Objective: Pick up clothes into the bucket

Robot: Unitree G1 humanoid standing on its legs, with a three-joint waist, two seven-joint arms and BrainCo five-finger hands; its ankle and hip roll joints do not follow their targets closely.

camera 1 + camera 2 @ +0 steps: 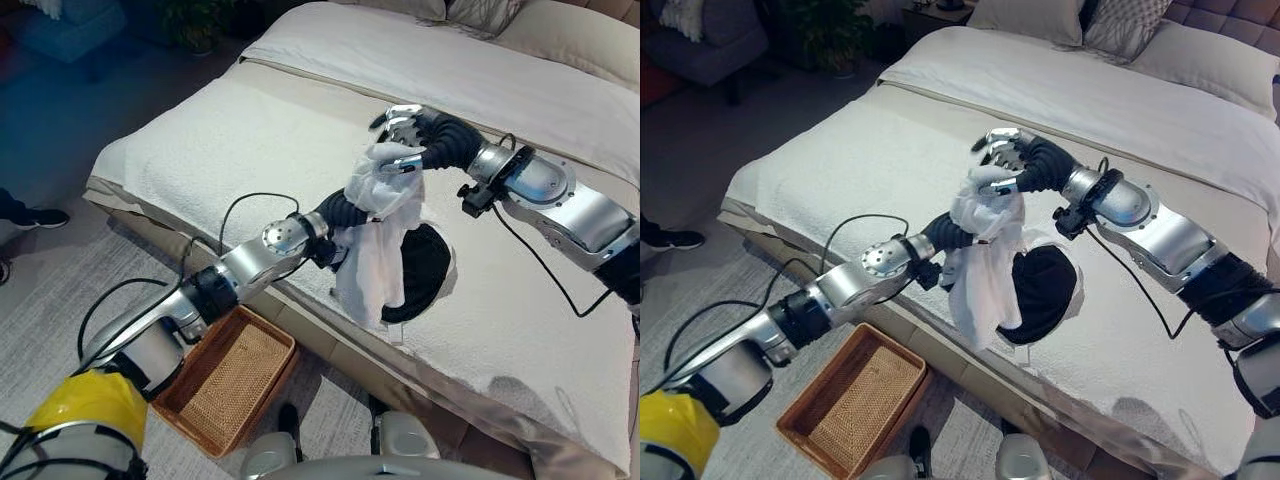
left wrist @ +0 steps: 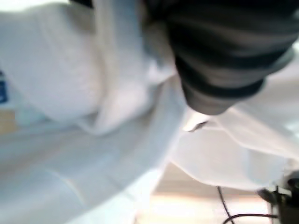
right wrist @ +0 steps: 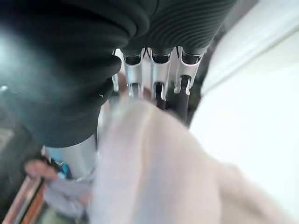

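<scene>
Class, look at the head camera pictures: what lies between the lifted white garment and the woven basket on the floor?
In the left eye view, the bed's edge and the left forearm lie between the white garment and the basket.

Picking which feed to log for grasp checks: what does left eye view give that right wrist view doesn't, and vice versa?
Left eye view alone: the whole layout, with the white garment hanging over the bed, a black garment lying behind it, the wicker basket on the floor, and the left hand buried in cloth. Right wrist view alone: the right hand close up, fingers extended over the cloth. Both: white garment and right hand.
</scene>
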